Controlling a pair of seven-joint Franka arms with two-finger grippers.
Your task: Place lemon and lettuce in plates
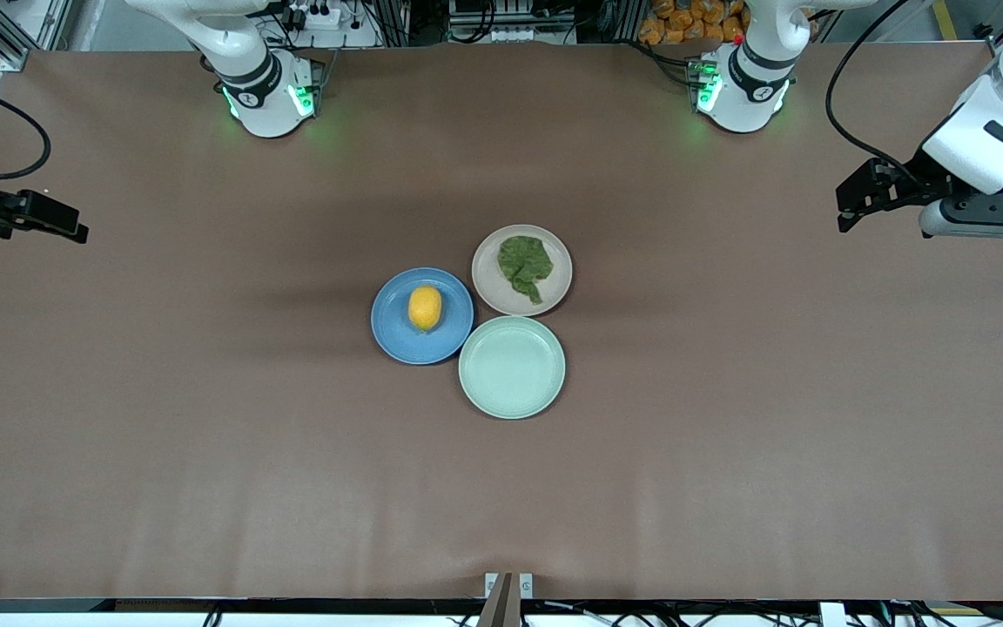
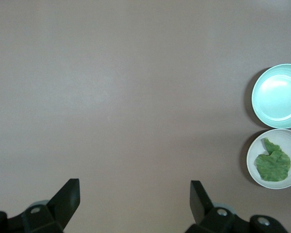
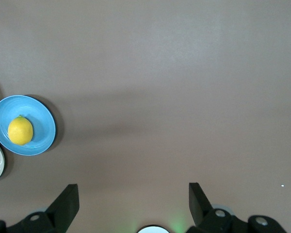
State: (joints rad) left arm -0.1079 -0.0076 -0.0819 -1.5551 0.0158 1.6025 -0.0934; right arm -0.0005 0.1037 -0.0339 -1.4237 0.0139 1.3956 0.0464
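Observation:
The yellow lemon (image 1: 425,307) lies in the blue plate (image 1: 393,335) at the table's middle; both show in the right wrist view, lemon (image 3: 20,131) in the blue plate (image 3: 41,121). The green lettuce (image 1: 525,264) lies in the beige-pink plate (image 1: 501,300), also in the left wrist view, lettuce (image 2: 272,163) in that plate (image 2: 254,170). My left gripper (image 1: 854,205) is open and empty, up over the left arm's end of the table, jaws wide in its own view (image 2: 135,204). My right gripper (image 1: 53,222) is open and empty over the right arm's end (image 3: 134,204).
An empty mint-green plate (image 1: 512,367) touches the other two plates, nearer to the front camera; it shows in the left wrist view (image 2: 277,93) too. The two arm bases (image 1: 266,96) (image 1: 741,87) stand along the table's back edge. Brown table surface lies all around the plates.

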